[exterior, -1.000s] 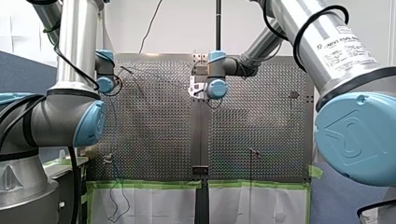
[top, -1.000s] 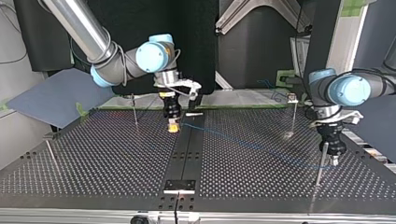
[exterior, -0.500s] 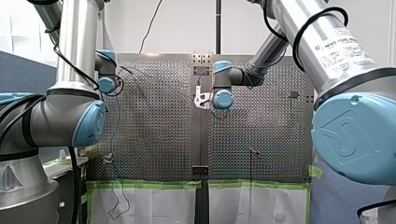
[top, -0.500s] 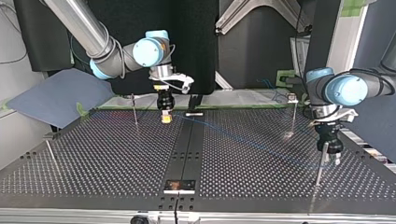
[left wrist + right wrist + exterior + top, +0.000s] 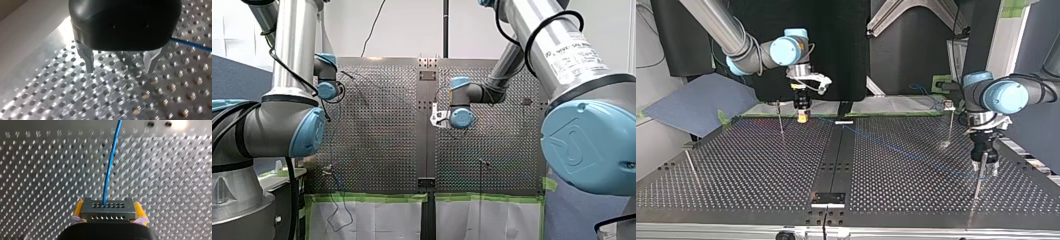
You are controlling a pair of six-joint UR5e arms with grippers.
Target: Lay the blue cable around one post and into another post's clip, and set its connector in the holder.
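Cable (image 5: pixel 111 162): right wrist view shows it leaving the connector (image 5: pixel 108 208) and running straight ahead over the table (image 5: pixel 37 170). My right gripper (image 5: pixel 108 213) is clamped on that connector, yellow pads either side.

Left wrist view: my left gripper (image 5: pixel 120 66) stands released and empty. The cable passes just beside one finger, not between them.

Top view, datum the centre strip (image 5: pixel 836 155): the right gripper sits just left of the strip's far end. The cable crosses the strip, its long axis slanting rightward to the left gripper, which is well right of the strip and just beside a post (image 5: pixel 979 177). Judgement: the left arm is nearer for routing round that post.

Front view: cable too faint to trace.
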